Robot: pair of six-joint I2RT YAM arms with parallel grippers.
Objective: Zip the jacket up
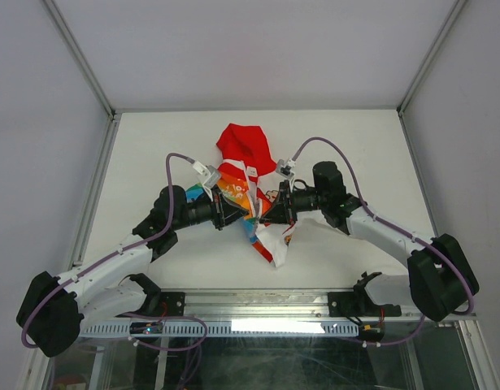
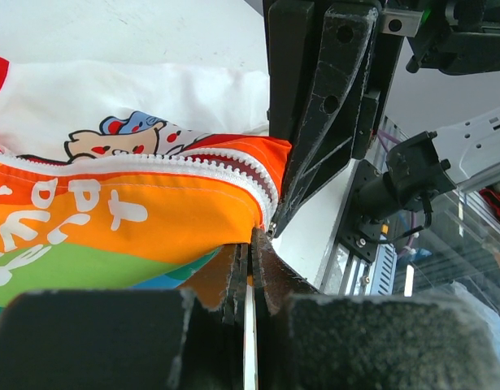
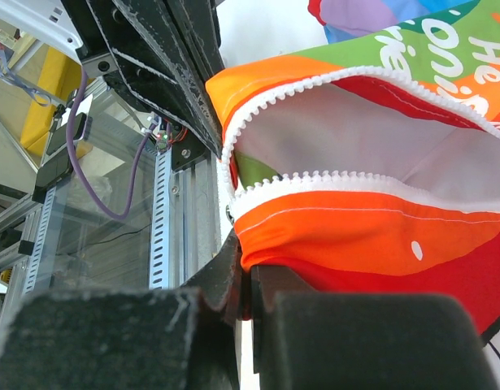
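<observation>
The jacket (image 1: 248,166) lies bunched at the table's middle, red hood toward the back, rainbow panel and white parts between the arms. My left gripper (image 1: 237,214) is shut on the jacket's orange edge beside the white zipper teeth (image 2: 152,165), seen in the left wrist view (image 2: 251,252). My right gripper (image 1: 267,210) faces it closely and is shut on the other orange front edge (image 3: 380,231), seen in the right wrist view (image 3: 248,272). The zipper teeth (image 3: 315,180) gape open there. The two grippers nearly touch. I cannot see a zipper slider.
The white table (image 1: 152,162) is walled by a metal frame and grey panels. A white and red part of the jacket (image 1: 276,244) trails toward the near edge. The aluminium rail (image 1: 258,305) with the arm bases runs along the front.
</observation>
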